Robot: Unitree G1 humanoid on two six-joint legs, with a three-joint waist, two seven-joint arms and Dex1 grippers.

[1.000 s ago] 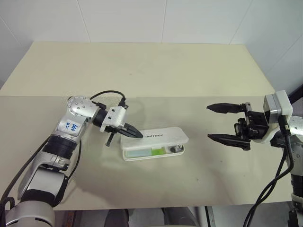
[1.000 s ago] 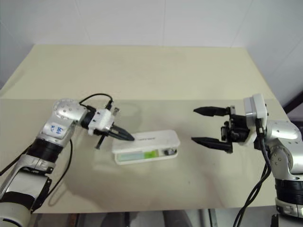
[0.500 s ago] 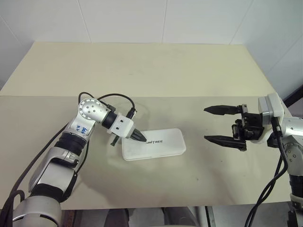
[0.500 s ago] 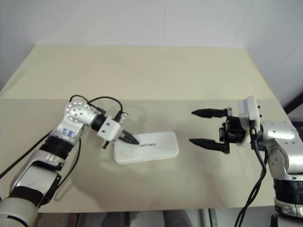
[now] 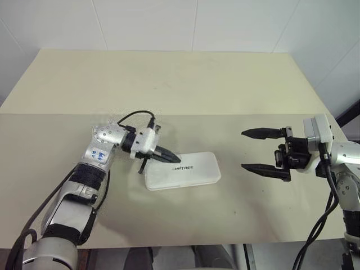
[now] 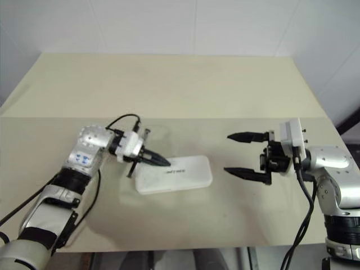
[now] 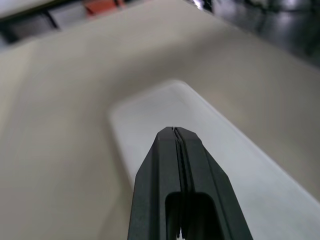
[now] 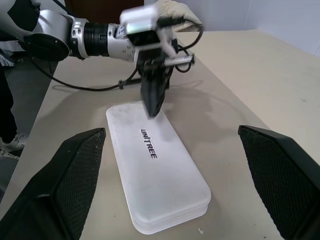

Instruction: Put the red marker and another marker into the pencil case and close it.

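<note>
So we've got the pencil case [image 5: 182, 170] lying flat a bit below the middle of the frame, lid down on the table [image 5: 169, 84]. Our left gripper [image 5: 173, 160], fingers pressed together on nothing, sits over the case's left end; hard to say if it's touching the lid. Right gripper [image 5: 256, 151], at the right edge, is spread wide, well apart from the case. Looks like the closing step; next we'd probably just check the lid has latched.

Bright, even light from overhead; soft shadows fall on the table [image 5: 185, 79]. Left head view is fairly sharp, the right one soft. The left wrist view is blurred; the right wrist view smears the left gripper [image 8: 152, 102].
</note>
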